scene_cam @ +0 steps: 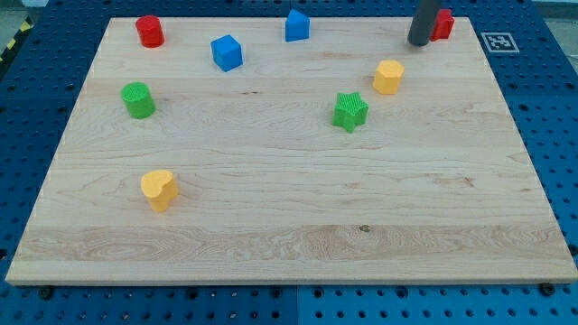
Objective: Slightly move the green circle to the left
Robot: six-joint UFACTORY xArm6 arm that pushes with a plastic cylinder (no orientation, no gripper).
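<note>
The green circle stands at the view's left side of the wooden board. My tip is at the view's top right, far from the green circle, just left of a red block that the rod partly hides.
A red cylinder is at the top left. A blue cube and a blue block are along the top. A yellow hexagon and a green star are right of centre. A yellow heart is at the lower left.
</note>
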